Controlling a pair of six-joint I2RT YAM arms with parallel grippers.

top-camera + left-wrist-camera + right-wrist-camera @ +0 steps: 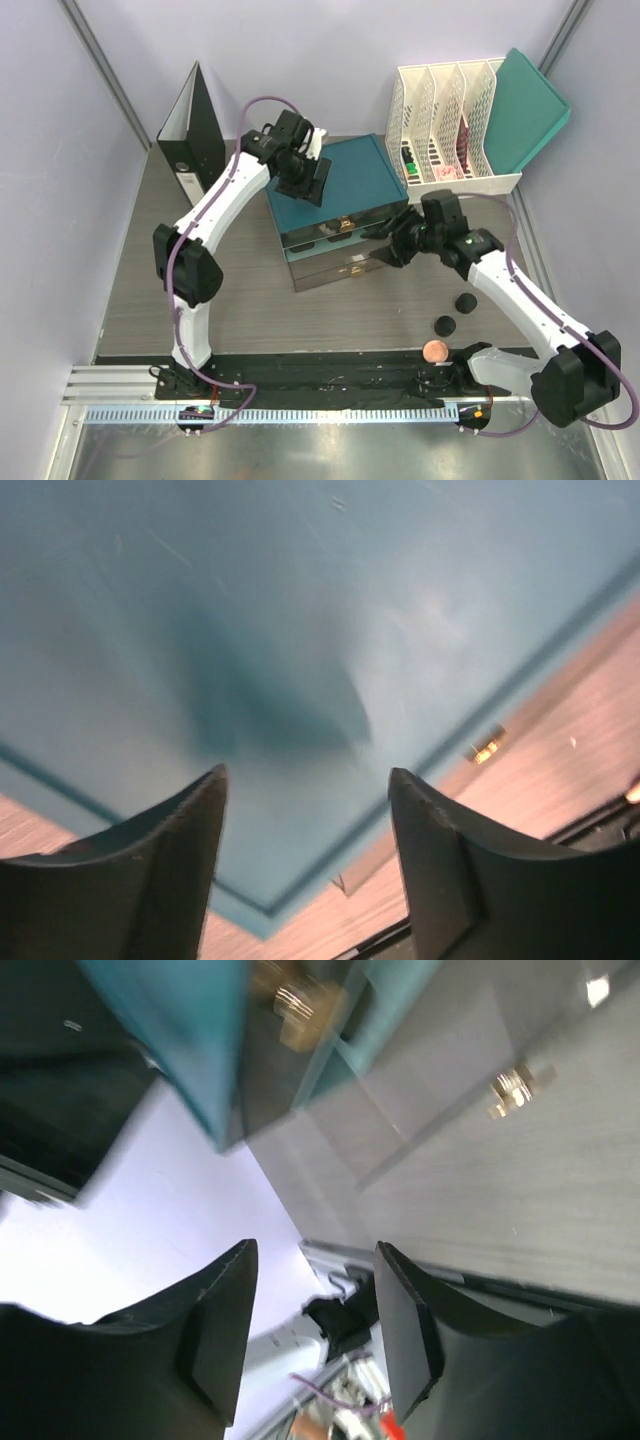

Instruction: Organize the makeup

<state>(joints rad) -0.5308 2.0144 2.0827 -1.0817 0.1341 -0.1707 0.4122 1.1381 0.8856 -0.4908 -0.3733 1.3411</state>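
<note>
Two black round jars (466, 302) (444, 325) and a peach round disc (436, 350) lie on the table at the front right. No clear bottle or tan tubes are in view. My left gripper (312, 183) is open and empty just above the top of the teal drawer box (345, 175); the left wrist view shows its open gripper (305, 772) over the teal lid (300, 600). My right gripper (388, 250) is open and empty at the box's drawer fronts; the right wrist view shows the open gripper (312, 1245) near a brass knob (300, 1005).
A white file organizer (440, 120) with a teal folder (525, 105) stands at the back right, with markers and pink items in its slots. A black binder (195, 130) stands at the back left. Side walls close in both sides.
</note>
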